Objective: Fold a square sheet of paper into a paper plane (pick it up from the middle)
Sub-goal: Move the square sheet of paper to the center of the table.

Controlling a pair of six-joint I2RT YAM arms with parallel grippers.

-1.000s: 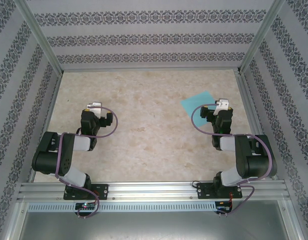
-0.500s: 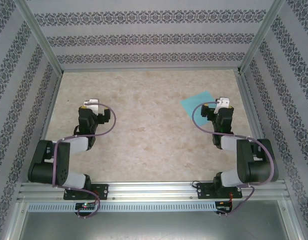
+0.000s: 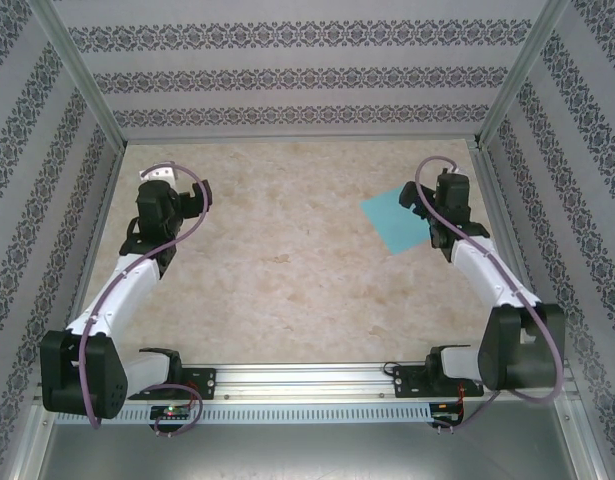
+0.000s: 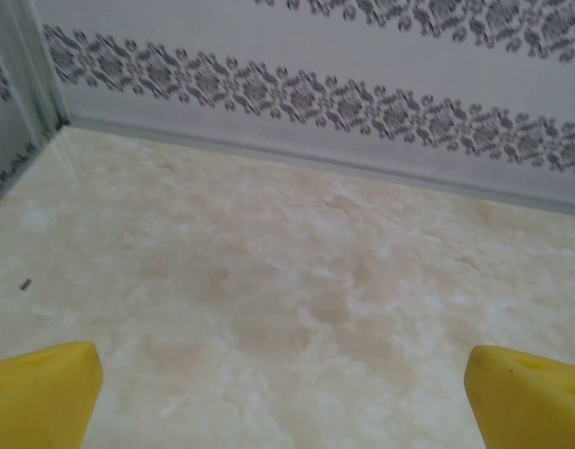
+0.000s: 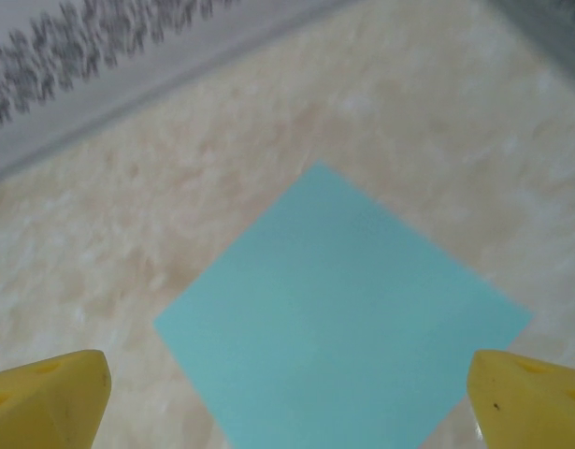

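The square sheet of paper [image 3: 396, 220] lies flat on the marbled table, right of centre, unfolded and turned like a diamond. My right gripper [image 3: 445, 192] hovers at its right edge. In the right wrist view the turquoise paper [image 5: 343, 323] spreads between and ahead of the yellow fingertips [image 5: 46, 398], and the right gripper [image 5: 287, 412] is open with nothing gripped. My left gripper [image 3: 155, 183] is stretched out at the far left of the table, well away from the paper. In the left wrist view the left gripper [image 4: 287, 402] is open over bare table.
Patterned walls [image 3: 287, 80] and aluminium posts [image 3: 82, 80] close off the table at the back and both sides. The right wall frame [image 3: 492, 210] runs close beside my right gripper. The left wall corner [image 4: 39, 112] stands near the left gripper.
Both arms have stretched away from their bases. The left gripper moved back and to the left. The right gripper moved farther back beside the paper's right edge. The paper has not moved.
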